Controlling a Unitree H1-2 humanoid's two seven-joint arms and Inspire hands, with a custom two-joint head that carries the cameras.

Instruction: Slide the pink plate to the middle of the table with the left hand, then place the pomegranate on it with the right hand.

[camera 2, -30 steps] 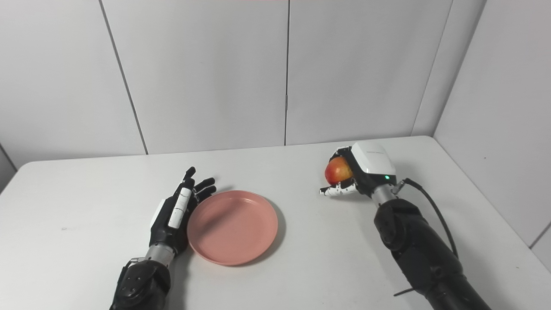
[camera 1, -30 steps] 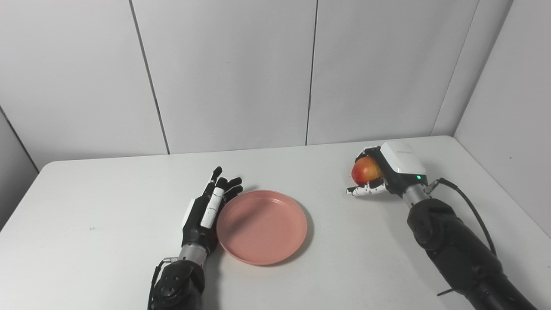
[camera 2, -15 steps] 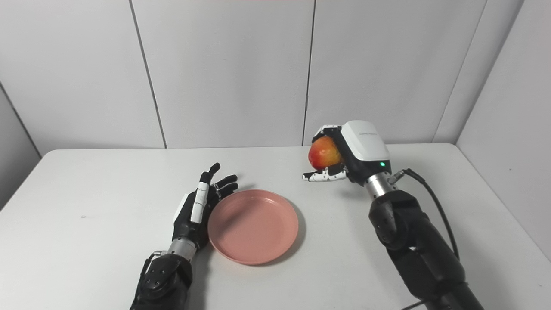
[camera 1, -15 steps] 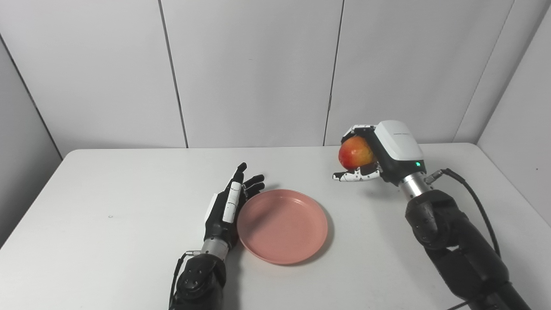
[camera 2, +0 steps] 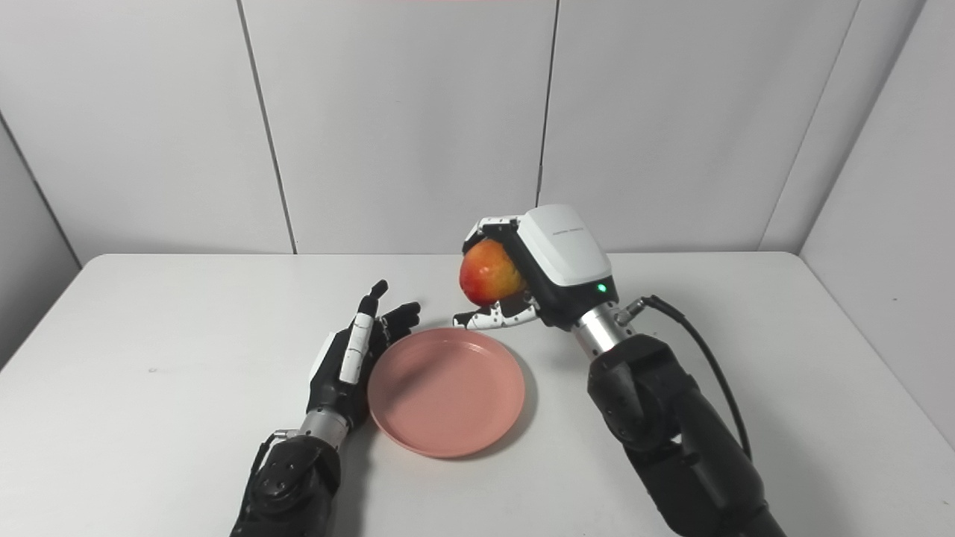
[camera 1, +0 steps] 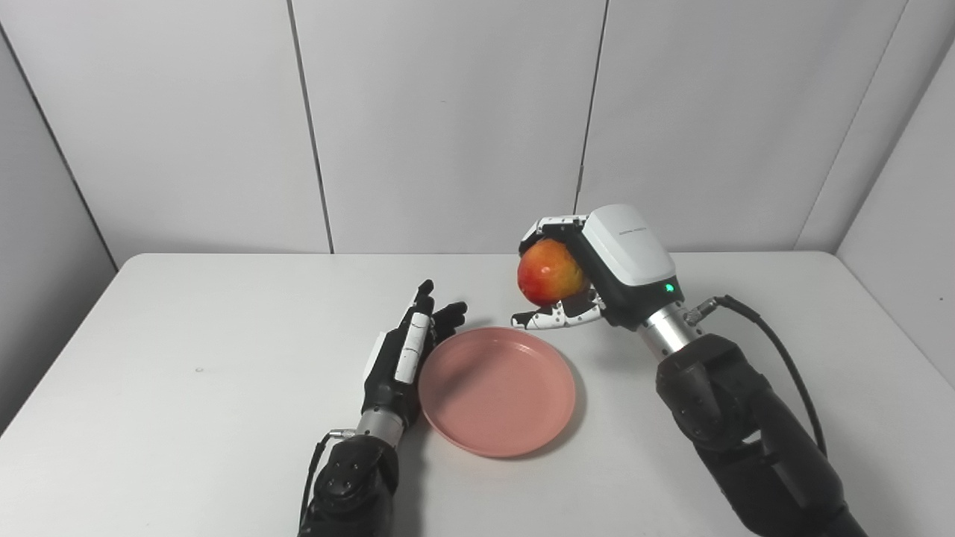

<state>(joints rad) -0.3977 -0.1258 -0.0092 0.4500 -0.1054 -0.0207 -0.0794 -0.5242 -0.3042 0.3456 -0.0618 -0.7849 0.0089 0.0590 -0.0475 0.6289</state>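
Pomegranate (camera 1: pixel 550 271) in right hand (camera 1: pixel 597 268), above plate (camera 2: pixel 446 391) rim.

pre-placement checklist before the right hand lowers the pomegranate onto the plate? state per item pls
1. Pomegranate held in right hand: ok, fingers wrapped round it.
2. Fruit clear of table: ok, lifted.
3. Pink plate near table middle: ok.
4. Plate surface bare: ok, nothing on it.
5. Fruit over plate: not ok, it hangs at the plate's far rim, short of centre.
6. Left hand clear of drop zone: ok, open against the plate's left rim, outside the dish; actual contact cannot tell.
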